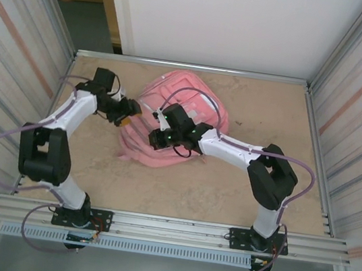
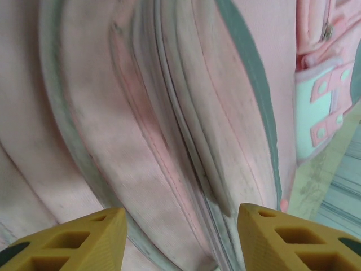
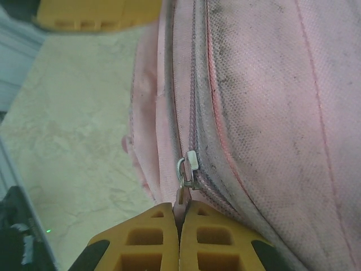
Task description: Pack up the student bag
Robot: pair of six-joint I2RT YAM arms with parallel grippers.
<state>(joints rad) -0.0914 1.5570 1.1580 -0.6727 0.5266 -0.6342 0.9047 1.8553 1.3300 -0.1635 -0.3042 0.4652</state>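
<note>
The right hand [image 3: 180,212] is pinched shut on the zipper pull [image 3: 186,167] of the student bag [image 1: 183,87]. I'd draw it steadily along the zip while the left hand [image 2: 183,226], jaws half apart and empty just over the fabric, moves across the bag. The bag lies mid-surface [image 1: 240,192], toward the far side, its long axis slanting near-left to far-right; I can't tell which end is the top.

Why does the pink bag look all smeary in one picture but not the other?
Left wrist view: the student bag looks streaky and blurred, while the yellow fingers look crisp. Right wrist view: sharp, showing the fabric weave and zipper pull. Top external view: even light, no glare.
</note>
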